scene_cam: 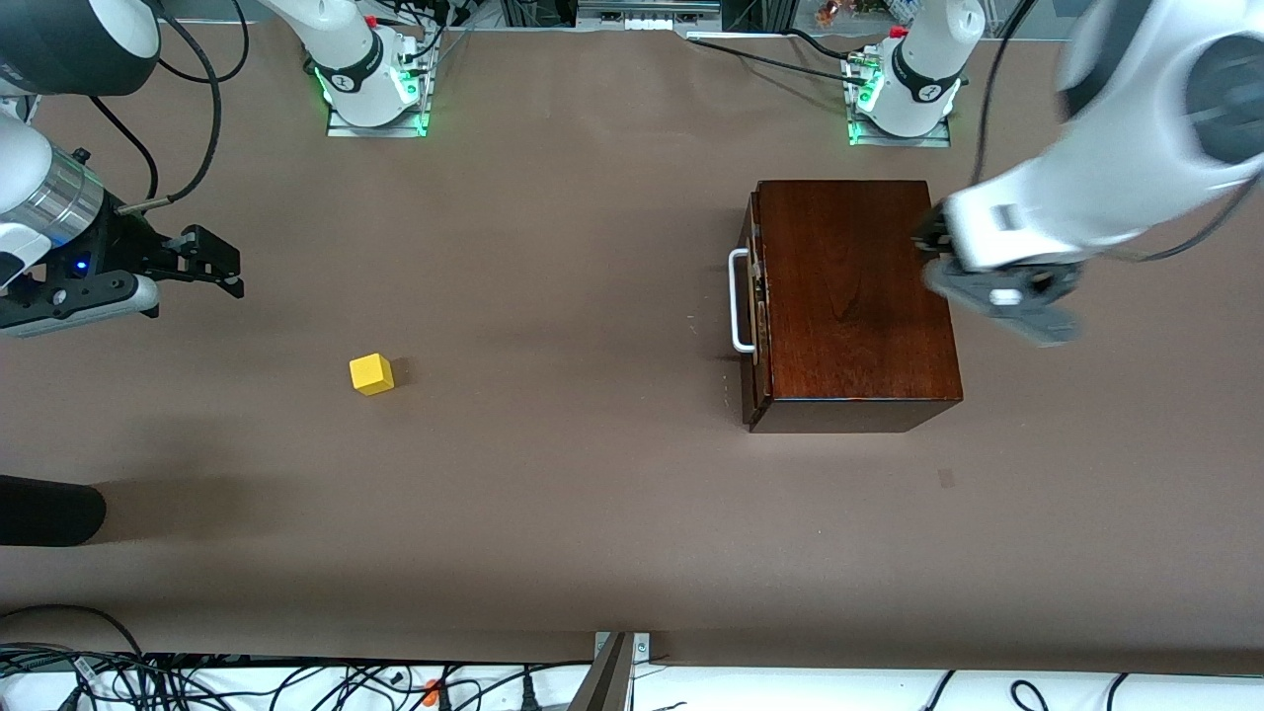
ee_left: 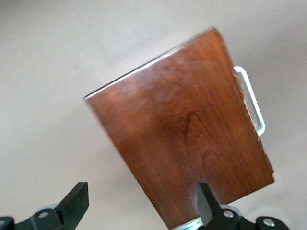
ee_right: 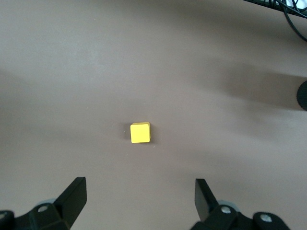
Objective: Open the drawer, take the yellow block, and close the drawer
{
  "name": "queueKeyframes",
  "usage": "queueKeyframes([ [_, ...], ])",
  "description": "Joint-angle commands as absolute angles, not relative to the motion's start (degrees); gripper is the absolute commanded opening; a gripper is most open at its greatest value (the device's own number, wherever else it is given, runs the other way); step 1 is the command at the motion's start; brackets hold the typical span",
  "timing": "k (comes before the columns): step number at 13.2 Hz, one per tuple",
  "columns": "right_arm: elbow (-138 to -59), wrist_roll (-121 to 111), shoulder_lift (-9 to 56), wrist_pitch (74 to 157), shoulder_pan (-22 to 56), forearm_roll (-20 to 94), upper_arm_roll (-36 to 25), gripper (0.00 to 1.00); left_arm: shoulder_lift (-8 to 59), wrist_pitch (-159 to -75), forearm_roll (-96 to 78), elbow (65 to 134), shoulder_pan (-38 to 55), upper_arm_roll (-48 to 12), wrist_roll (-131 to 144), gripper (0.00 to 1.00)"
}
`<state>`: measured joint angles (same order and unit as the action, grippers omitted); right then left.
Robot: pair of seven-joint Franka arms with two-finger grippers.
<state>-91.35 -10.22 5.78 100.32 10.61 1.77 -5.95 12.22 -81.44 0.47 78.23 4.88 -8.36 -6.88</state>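
Observation:
The glossy dark wooden box [scene_cam: 859,296] stands toward the left arm's end of the table. Its drawer [scene_cam: 758,306] is shut, and the white U-shaped handle [scene_cam: 737,301] points toward the right arm's end. The yellow block [scene_cam: 371,374] lies on the bare table toward the right arm's end. My left gripper [scene_cam: 928,259] is open and empty, in the air over the box's edge away from the handle. Its wrist view shows the box top [ee_left: 192,129], the handle [ee_left: 252,100] and the gripper [ee_left: 142,189]. My right gripper [scene_cam: 225,267] is open and empty, in the air. Its wrist view shows the block [ee_right: 140,132] ahead of the gripper [ee_right: 139,183].
A black rounded object [scene_cam: 49,512] juts in over the table at the right arm's end, nearer the front camera than the block. Cables [scene_cam: 197,681] run along the table's near edge. The arm bases [scene_cam: 375,89] stand at the edge farthest from the camera.

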Motion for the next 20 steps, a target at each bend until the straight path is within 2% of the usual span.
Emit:
queueKeyframes([
  [1,-89.91,-10.37,6.50,99.84,10.19,1.58,-5.54,1.00,2.58,-89.78,-1.50,89.88,5.10,-2.92,3.49,1.00],
  [3,-89.82,-10.37,6.50,99.93,10.20,1.67,-5.45,1.00,-0.17,-93.24,-1.41,93.94,5.01,0.16,3.52,1.00],
  [7,-89.91,-10.46,6.50,100.11,10.28,1.67,-5.45,1.00,0.00,-89.83,0.95,91.24,4.75,1.23,3.69,1.00],
  [20,-89.82,-10.37,6.50,100.02,10.20,1.84,-5.45,1.00,1.58,-89.82,0.88,91.14,3.60,1.67,3.96,1.00],
])
